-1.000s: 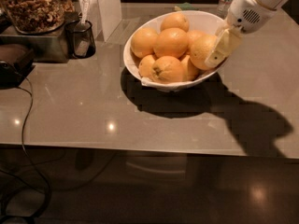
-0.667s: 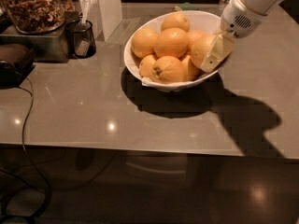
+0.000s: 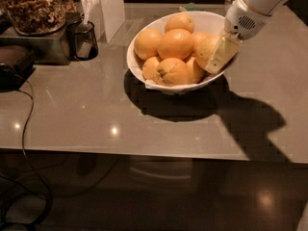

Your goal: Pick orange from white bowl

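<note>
Table (image 3: 96, 114): glossy grey top filling the middle of the frame, with a dark floor along the bottom.
White bowl (image 3: 214, 23): upper centre, standing on the table and piled with fruit; its shadow falls below it.
Arm (image 3: 262, 1): mine, white, coming in from the upper right corner and slanting down to the bowl's right rim.
Jar (image 3: 33, 6): upper left corner, full of brown bits.
Other oranges (image 3: 175, 43): heaped left of my target; the front one shows a dark stem dimple.
Orange (image 3: 203, 49): right side of the pile inside the white bowl, yellowish and plain.
Gripper (image 3: 219, 57): mine, inside the bowl's right edge, pale yellow, lying against the orange's right face.
Grip: open, closed or holding, I cannot tell.
Dark cup (image 3: 82, 40): left of the bowl, well apart.
Cable (image 3: 26, 129): black, trailing off the left edge.
</note>
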Available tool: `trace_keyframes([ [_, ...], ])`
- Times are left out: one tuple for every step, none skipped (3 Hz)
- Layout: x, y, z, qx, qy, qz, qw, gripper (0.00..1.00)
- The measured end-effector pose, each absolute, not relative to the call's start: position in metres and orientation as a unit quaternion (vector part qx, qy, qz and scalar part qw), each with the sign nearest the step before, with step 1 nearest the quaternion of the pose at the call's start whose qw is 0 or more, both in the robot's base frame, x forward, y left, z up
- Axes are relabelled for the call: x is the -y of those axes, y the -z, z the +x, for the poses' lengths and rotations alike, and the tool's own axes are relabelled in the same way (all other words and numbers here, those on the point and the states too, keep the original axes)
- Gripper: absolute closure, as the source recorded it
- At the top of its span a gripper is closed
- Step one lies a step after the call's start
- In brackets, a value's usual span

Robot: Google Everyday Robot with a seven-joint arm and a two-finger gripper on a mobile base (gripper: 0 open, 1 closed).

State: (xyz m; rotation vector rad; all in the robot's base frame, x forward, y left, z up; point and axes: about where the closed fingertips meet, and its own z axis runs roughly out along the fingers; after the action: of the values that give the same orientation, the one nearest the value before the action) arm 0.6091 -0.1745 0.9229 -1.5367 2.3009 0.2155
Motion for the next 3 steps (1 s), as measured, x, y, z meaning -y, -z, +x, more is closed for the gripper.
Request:
trace_keyframes([
  [0.176,-0.923,0.609,-0.815,-0.076,-0.544,0.183,1.00],
  [0.182,-0.968,0.592,-0.794,-0.076,-0.542,0.265,1.00],
  [0.193,-1.034,0.561,-0.753,-0.076,-0.536,0.375,1.00],
])
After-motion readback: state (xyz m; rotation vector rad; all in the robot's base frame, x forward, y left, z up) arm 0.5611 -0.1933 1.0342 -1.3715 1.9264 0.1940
